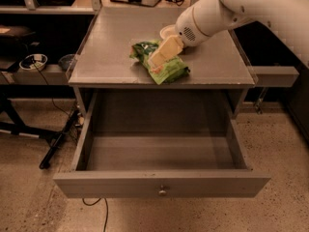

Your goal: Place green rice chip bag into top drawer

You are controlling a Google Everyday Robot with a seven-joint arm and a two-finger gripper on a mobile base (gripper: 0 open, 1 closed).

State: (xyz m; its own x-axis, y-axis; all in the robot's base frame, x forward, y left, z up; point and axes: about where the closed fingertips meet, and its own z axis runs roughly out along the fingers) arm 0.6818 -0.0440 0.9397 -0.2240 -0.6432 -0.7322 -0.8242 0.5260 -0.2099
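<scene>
on the grey cabinet top (pixel 111 47), near its front edge: crinkly, shiny green rice chip bag (pixel 175 71), flat, long axis diagonal, back-left to front-right. above its middle, pale gripper (pixel 157 62); grip state cannot tell. below, top drawer (pixel 120 183), flat-fronted, pulled out.

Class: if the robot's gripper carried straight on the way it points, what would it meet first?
The gripper, angled down and left over the cabinet top, would meet the green rice chip bag first. It may be touching the bag now; depth is unclear.
</scene>
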